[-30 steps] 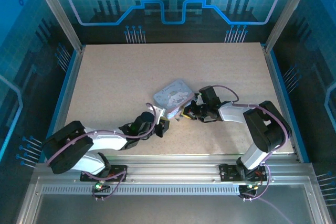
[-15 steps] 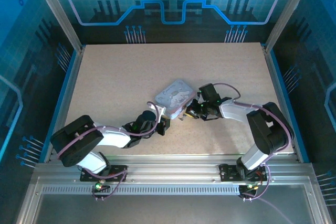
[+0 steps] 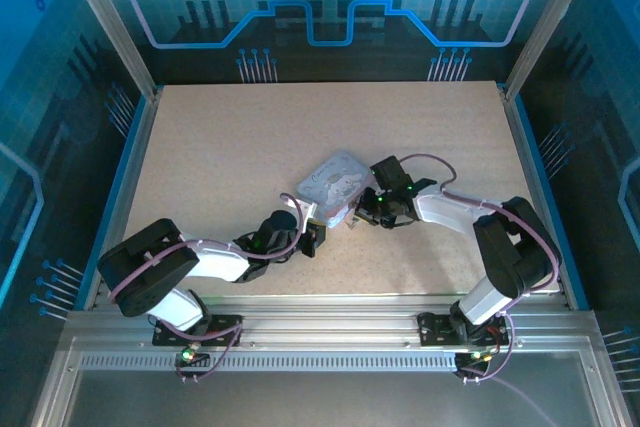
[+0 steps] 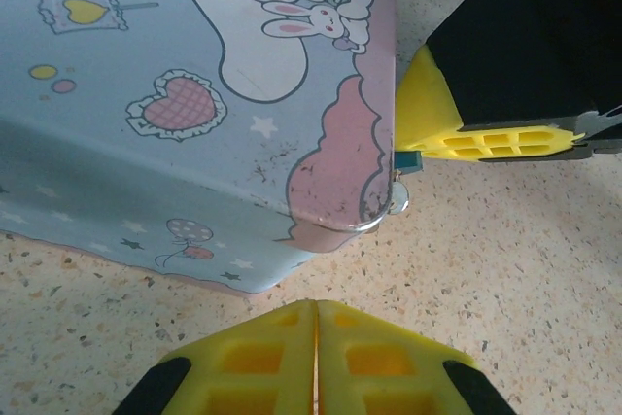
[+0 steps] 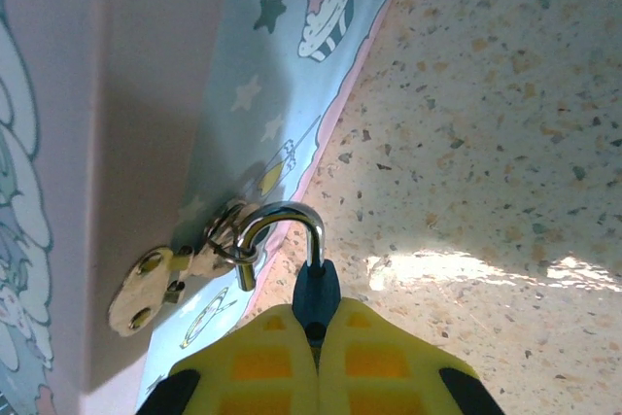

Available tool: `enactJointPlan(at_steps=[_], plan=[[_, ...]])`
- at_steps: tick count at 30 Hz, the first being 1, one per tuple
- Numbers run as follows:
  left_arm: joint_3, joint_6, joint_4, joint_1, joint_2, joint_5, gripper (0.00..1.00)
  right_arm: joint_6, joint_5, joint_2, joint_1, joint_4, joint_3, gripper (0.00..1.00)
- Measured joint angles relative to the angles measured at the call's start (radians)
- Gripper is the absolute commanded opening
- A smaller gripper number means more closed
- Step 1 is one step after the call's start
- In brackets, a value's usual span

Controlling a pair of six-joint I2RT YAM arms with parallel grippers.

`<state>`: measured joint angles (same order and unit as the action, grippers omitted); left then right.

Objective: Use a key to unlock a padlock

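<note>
The padlock [image 5: 316,296] is a small blue body with a silver shackle [image 5: 284,217]. The shackle's short end is free of the body and hooks through the ring on the tin's hasp [image 5: 155,289]. My right gripper [image 5: 318,324] is shut on the padlock body, right beside the pastel cartoon tin [image 3: 330,185]. In the top view it is the right gripper [image 3: 358,213] at the tin's near right corner. My left gripper [image 4: 314,306] is shut just short of the tin's near corner, with bare table between. Nothing shows between its fingers. The key is hidden.
The tin [image 4: 194,94] lies flat in the table's middle, its hasp ring [image 4: 394,203] at the corner beside the right gripper's yellow fingers [image 4: 496,141]. Speckled tabletop [image 3: 250,137] surrounds it, with blue rails along both sides.
The right gripper has moved up and left, closer against the tin. The left arm's elbow folded inward a second ago; its gripper stays near the tin's corner.
</note>
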<state>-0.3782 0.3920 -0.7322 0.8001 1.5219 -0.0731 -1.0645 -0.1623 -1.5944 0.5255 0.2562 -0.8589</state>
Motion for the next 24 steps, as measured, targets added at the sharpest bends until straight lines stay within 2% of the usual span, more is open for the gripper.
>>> enactJointPlan(at_steps=[13,24], plan=[[0.022,-0.002,0.001,-0.002,-0.036,0.000,0.08,-0.101,0.082,0.003,0.018,0.005,-0.026,0.00],[0.043,-0.005,0.024,-0.005,-0.093,-0.001,0.08,-0.138,0.099,-0.006,0.019,0.002,-0.027,0.00]])
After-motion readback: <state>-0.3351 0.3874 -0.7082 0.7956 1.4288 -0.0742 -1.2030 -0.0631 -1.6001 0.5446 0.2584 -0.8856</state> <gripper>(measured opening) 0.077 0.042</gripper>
